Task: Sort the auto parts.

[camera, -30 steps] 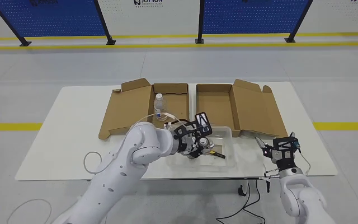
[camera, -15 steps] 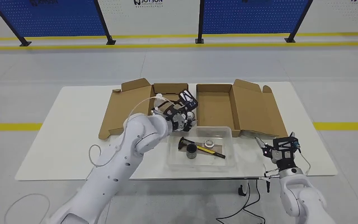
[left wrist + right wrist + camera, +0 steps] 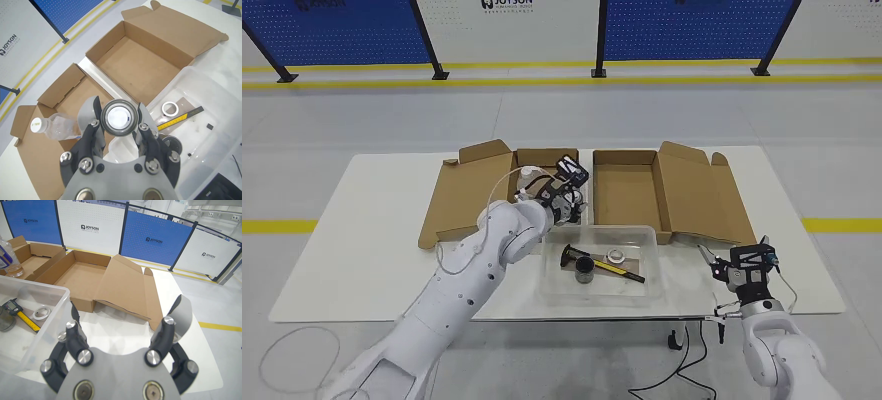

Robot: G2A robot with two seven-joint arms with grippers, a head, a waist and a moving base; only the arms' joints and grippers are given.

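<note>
The picture edge cuts off the bottle (image 3: 11, 264) and the dark round part (image 3: 5, 321) in the right wrist view. The left pincer (image 3: 118, 104) covers the sides of the steel cylinder (image 3: 118, 118) and the bottle's base.

Workshop hall; pegboard partitions (image 3: 692, 28); yellow floor lines (image 3: 272, 227)

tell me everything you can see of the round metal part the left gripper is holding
The round metal part is a silvery piece seen end-on: a grey metallic rim around a white centre. The left gripper clamps its sides, one finger on each flank. It hangs in the air over the cardboard box that holds the bottle.
</note>
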